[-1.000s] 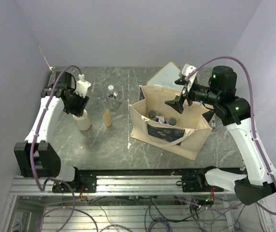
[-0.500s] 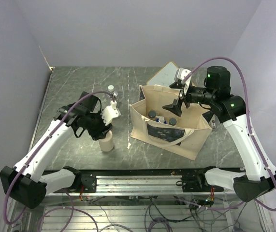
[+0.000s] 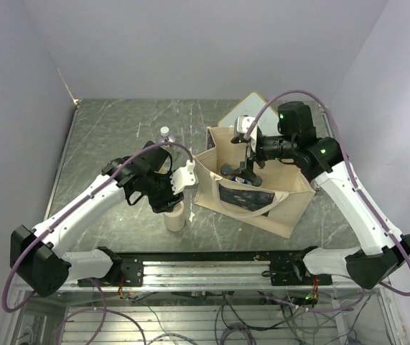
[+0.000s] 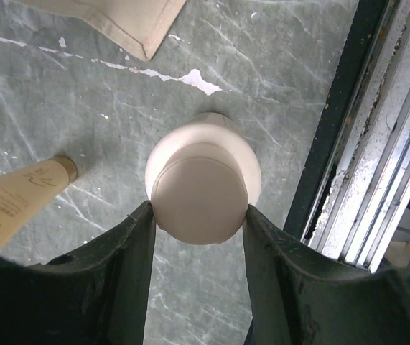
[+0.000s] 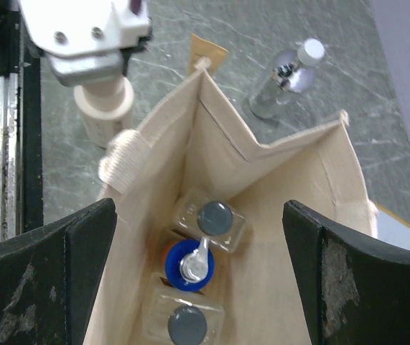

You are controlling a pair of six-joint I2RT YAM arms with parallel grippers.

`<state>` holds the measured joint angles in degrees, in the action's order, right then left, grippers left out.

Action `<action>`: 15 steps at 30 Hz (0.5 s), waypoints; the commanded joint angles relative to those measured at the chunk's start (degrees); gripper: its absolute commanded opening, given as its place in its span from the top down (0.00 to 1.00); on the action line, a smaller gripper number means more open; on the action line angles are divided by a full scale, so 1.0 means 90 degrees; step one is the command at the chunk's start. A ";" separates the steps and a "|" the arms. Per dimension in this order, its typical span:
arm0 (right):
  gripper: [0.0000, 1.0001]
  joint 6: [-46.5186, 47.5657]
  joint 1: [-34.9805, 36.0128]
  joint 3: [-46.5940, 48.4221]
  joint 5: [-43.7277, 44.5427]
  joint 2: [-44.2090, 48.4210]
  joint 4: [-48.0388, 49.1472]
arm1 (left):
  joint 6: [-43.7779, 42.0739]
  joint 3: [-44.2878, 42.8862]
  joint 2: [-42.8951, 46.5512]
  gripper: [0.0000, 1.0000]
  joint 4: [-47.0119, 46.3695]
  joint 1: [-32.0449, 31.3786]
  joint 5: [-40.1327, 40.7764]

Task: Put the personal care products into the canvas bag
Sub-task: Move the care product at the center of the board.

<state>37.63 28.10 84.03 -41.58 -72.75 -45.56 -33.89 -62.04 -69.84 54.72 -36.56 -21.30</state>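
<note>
My left gripper (image 4: 197, 208) is shut on the cream cylinder (image 4: 201, 180), which is upright near the table's front edge, left of the canvas bag (image 3: 283, 205). In the top view the gripper (image 3: 172, 203) sits over the cylinder (image 3: 176, 218). My right gripper (image 5: 199, 208) is open over the bag's mouth (image 5: 276, 165), empty. Inside stand an orange bottle with a blue cap (image 5: 190, 262) and two clear bottles with dark caps (image 5: 215, 215). A clear bottle with a silver cap (image 5: 283, 83) stands left of the bag. The tan tube (image 4: 18, 205) stands by the cylinder.
A white wood-framed board (image 3: 244, 111) leans behind the bag. The metal rail (image 4: 377, 144) runs along the table's front edge, close to the cylinder. A bag corner (image 4: 133, 21) lies just beyond the cylinder. Purple walls stand around the table.
My left arm has carried the cream cylinder from the back left to the front, beside the bag. My right gripper has moved left, over the bag's mouth.
</note>
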 commanded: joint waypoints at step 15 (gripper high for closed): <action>0.00 0.0280 0.0583 0.0301 -0.0386 -0.0206 0.0183 | 0.0330 -0.0149 0.1069 0.11 -0.0250 0.0584 -0.0380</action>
<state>39.31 32.49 83.88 -42.65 -74.37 -44.51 -33.39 -61.01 -64.03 54.00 -34.85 -22.35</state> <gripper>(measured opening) 0.996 0.894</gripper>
